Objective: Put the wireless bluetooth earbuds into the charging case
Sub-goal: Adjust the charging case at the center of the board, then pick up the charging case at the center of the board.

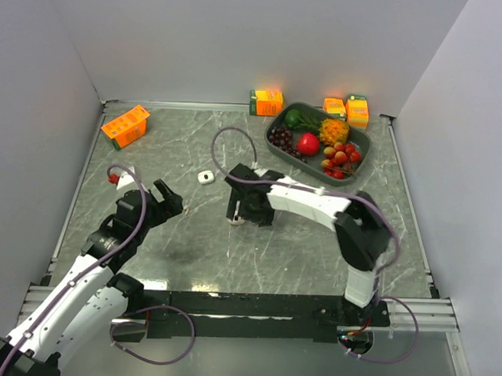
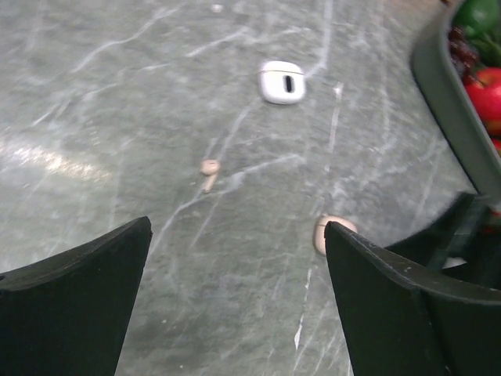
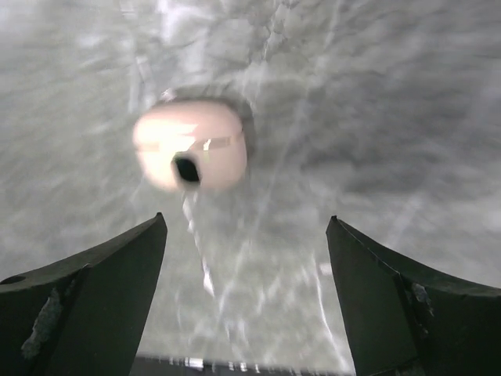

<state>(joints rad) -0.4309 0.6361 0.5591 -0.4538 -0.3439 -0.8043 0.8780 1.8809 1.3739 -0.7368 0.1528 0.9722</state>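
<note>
We are seeing a tiny beige stemmed plastic earbud [image 2: 209,170] lying ahead of our left fingers [image 2: 70,305], a closed white rounded case [image 2: 282,82] beyond, and a beige rounded case [image 3: 190,149] before our right fingers [image 3: 86,305].

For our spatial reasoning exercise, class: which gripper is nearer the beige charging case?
Right. The right gripper is right at the beige charging case, which lies just beyond its open jaws. The left gripper sits farther off, over to the case's left.

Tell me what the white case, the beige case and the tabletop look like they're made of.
White case: probably smooth plastic, semi-gloss, judging by its rounded moulded shell.
Beige case: likely the same plastic, with a soft sheen, though the view is blurred.
Tabletop: grey stone look with white veins, polished enough to reflect light; real marble or laminate, cannot tell.
</note>
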